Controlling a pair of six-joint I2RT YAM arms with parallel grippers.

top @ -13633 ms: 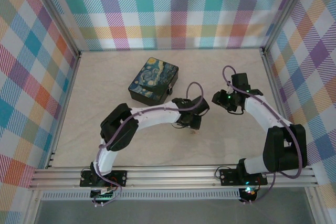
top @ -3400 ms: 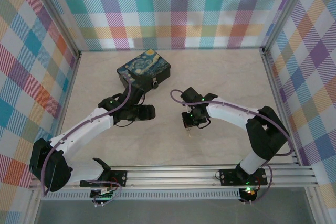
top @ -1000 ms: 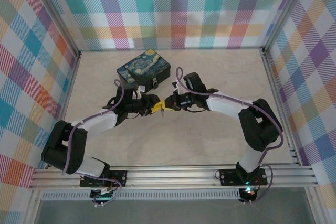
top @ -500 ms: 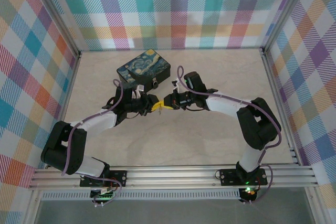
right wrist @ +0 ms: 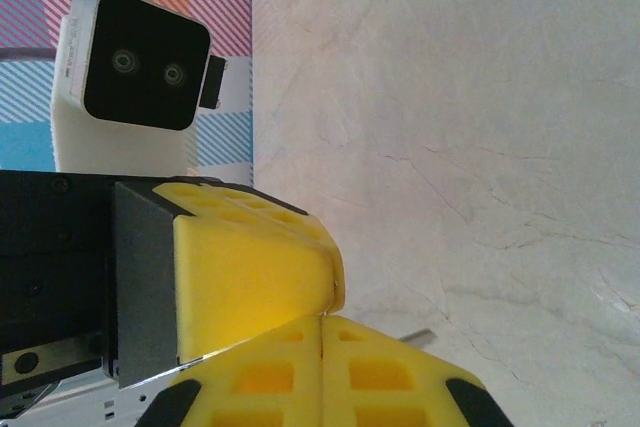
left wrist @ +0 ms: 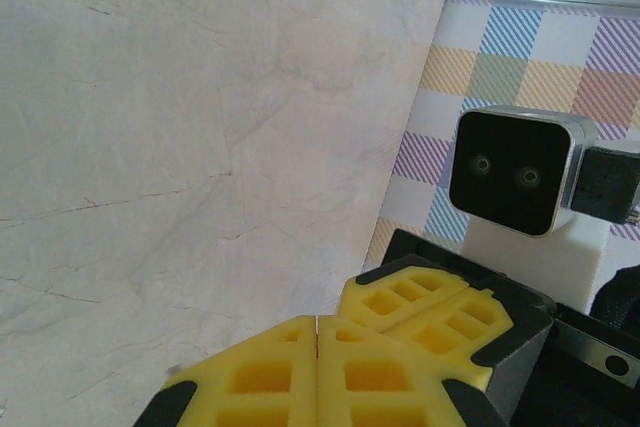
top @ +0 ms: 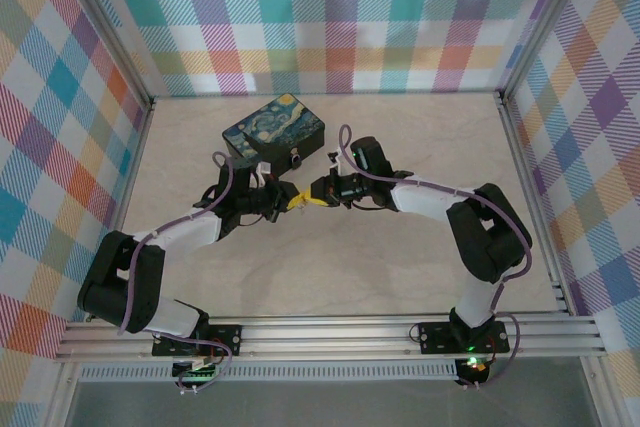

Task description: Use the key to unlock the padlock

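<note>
Against one second ago: the spot where the two grippers meet sits slightly nearer the box (top: 275,132); the arms have otherwise barely shifted. Against the earliest frame: the box lies further back and left, turned, and the right arm has come in to the table (top: 400,277) centre, the left has moved left and back.

Count: 2 arms, 2 grippers, 1 box, 1 padlock.

Left gripper (left wrist: 317,352): yellow pads pressed flat together, seam closed, nothing visible between them. Right gripper (right wrist: 322,347): the same, pads pressed together. The two sets of tips meet at an angle, touching, just in front of the box. In the right wrist view a thin grey metal tip (right wrist: 420,332) pokes out beside the crossing pads; too small to identify, and which gripper holds it cannot be told.

Padlock (top: 297,158): tiny dark piece with a silver glint, on the box's near-right side face, near both grippers but apart from them. Shackle state: cannot tell at this size.
</note>
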